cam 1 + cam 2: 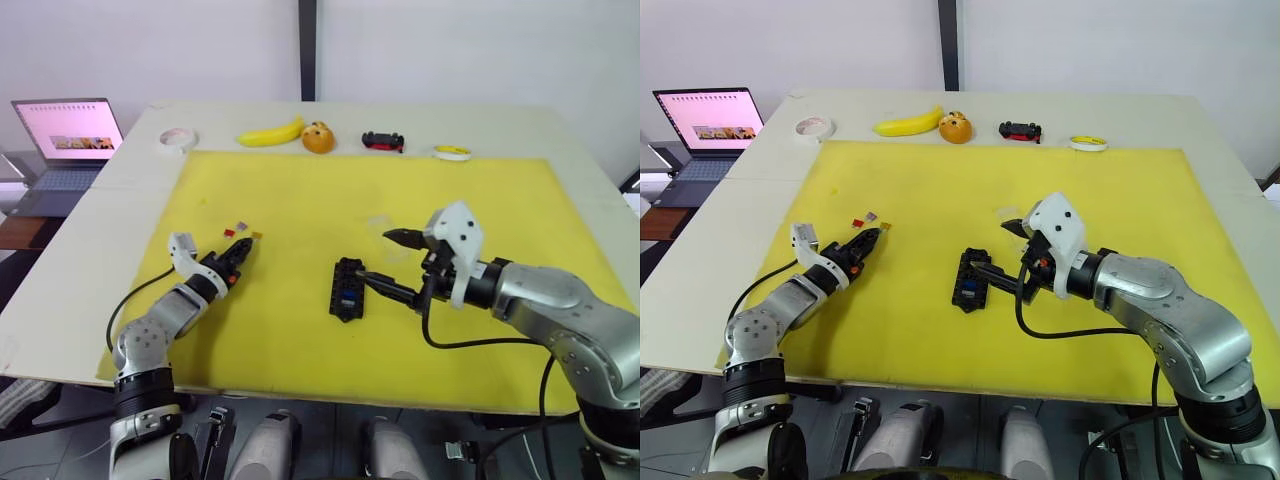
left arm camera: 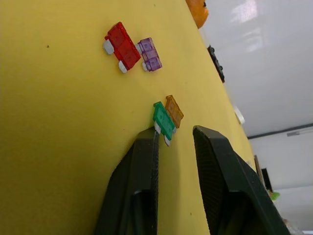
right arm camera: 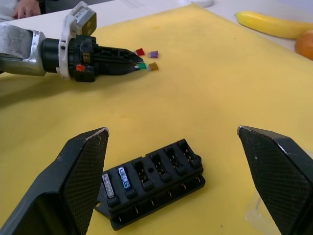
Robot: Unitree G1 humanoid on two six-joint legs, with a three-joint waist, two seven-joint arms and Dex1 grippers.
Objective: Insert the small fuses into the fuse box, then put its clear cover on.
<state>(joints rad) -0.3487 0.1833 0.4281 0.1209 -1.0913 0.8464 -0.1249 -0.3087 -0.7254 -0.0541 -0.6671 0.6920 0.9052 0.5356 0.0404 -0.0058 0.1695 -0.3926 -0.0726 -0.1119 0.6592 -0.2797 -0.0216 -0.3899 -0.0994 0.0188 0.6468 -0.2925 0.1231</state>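
Because four fuses remain loose on the yellow mat (image 1: 300, 190) covering the counter, the left gripper (image 2: 176, 134) lies low beside them, jaws a little apart with the tiny flat green plastic blade fuse (image 2: 163, 121) at the tip of one finger, not yet clamped, probably the next piece to lift. Touching or just beside it: one orange blade fuse (image 2: 174, 110). Near, beyond these: one red blade fuse (image 2: 121, 47) and one purple blade fuse (image 2: 149, 55), side by side. Small black oblong plastic fuse box (image 3: 152, 183), lying flat mid-mat, slots upward; two end slots filled, one grey fuse (image 3: 108, 185) and one blue fuse (image 3: 123, 178), the other visible slots open. Right gripper (image 3: 173, 161) hovers over the box, jaws wide apart and empty, apparently placed to steady or receive. Small transparent rectangular plastic cover (image 1: 380, 222): faint on the mat just beyond the box, outline hard to trace; a glassy corner (image 3: 259, 213) sits cut off near one right finger. Box's second slot row not clearly readable.
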